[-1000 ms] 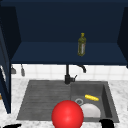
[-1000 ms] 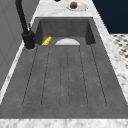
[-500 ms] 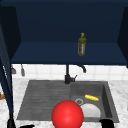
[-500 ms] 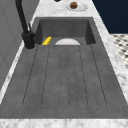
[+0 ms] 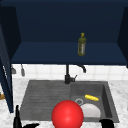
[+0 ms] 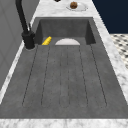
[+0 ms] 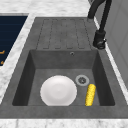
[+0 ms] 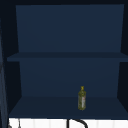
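Main risk, judged from the layout: a round red ball [image 5: 67,115] low in the front view, over the near rim of the sink [image 5: 45,95], between the two hands and touching neither. Smooth, with nothing to stop it rolling. If it rests on the rim at all, liable to roll under a glancing touch from either side, either off the front edge or back into the basin. Resting or hanging in the air: impossible to tell.

In the basin, right in that path: a white plate [image 7: 58,90] lying flat, a yellow corn cob [image 7: 90,94] just beside it, and the drain between them. Could be struck by a dropped or rolling ball.

A lesser hazard above: an upright olive-green bottle [image 5: 81,45] alone on the lower shelf [image 5: 50,53] of the open blue cabinet, above the black faucet [image 5: 68,75]. Tall and narrow, so easy to topple if brushed.

Left hand [image 5: 27,124] at the bottom left corner, apart from the ball. One finger [image 5: 17,117] straight up, the rest loosely spread. Holding nothing.

Right hand [image 5: 107,123] at the bottom right, near the sink's front corner, mostly cut off by the frame. Spread or closed: cannot tell. Nothing visibly held.
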`<state>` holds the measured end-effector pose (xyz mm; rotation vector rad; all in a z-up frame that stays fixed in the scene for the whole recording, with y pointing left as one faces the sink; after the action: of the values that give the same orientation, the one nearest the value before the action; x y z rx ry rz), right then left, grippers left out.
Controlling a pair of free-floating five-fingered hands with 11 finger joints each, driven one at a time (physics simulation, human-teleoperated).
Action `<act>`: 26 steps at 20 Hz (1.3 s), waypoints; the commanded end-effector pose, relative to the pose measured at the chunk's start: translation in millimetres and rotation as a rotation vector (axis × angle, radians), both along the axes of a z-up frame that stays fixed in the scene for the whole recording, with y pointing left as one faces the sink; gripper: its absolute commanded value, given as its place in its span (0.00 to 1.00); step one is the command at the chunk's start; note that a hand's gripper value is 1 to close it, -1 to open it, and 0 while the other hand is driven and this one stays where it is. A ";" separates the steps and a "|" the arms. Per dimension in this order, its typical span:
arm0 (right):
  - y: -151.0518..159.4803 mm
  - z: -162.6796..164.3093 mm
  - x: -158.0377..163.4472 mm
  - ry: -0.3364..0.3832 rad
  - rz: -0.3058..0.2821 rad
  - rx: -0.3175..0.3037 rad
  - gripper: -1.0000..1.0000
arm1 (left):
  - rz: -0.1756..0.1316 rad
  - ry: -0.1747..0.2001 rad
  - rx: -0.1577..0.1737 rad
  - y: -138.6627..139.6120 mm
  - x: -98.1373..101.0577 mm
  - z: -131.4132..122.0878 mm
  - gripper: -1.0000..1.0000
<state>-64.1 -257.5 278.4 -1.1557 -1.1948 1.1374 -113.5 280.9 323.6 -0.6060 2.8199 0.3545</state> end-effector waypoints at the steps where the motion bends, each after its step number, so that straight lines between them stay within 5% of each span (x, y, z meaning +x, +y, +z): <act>1: 0.0 0.0 0.0 0.000 0.000 0.000 0.50 | 0.000 0.068 0.125 0.0 7.3 0.0 0.00; 26: 0.0 0.0 0.0 0.000 0.000 0.000 0.50 | -0.008 0.088 0.173 0.1 67.2 -3.2 0.00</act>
<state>-64.1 -257.5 278.4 -1.1557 -1.1948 1.1374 -51.5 281.0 320.2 -0.5835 2.8216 0.4308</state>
